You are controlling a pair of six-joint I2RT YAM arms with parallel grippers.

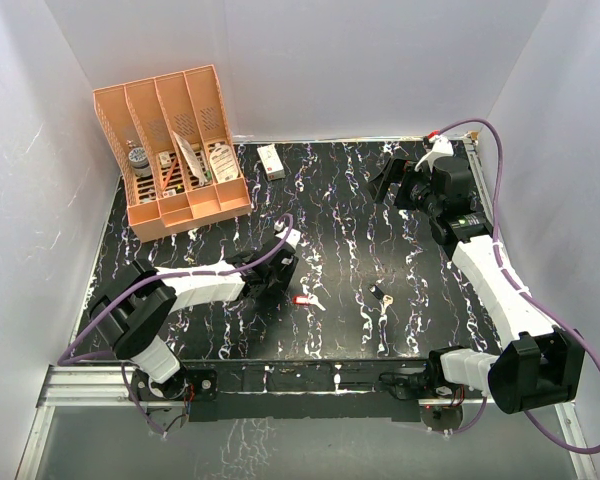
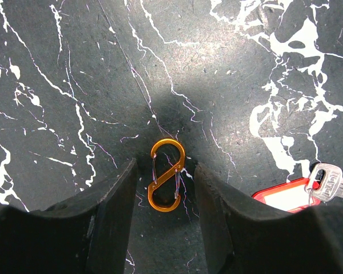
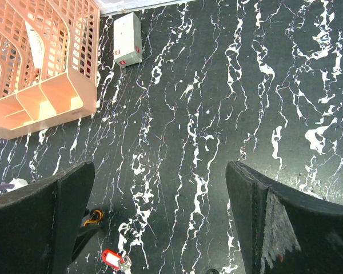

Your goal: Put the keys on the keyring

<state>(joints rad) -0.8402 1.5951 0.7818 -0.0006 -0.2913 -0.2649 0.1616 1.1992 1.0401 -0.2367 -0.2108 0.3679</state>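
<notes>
Both fingers [image 2: 111, 211] of the left gripper [image 2: 166, 165], spread, flank the keyring [image 2: 166, 174].

1 red-headed key [image 1: 302, 299] and 1 black-headed key [image 1: 381, 296], so 2 keys. 1 orange keyring [image 2: 166, 175]. 1 peach organiser [image 1: 195, 215] of 4 slots. 1 white box [image 1: 271, 161]. 1 left gripper [image 2: 164, 168], 1 right gripper [image 3: 160, 165].
</notes>
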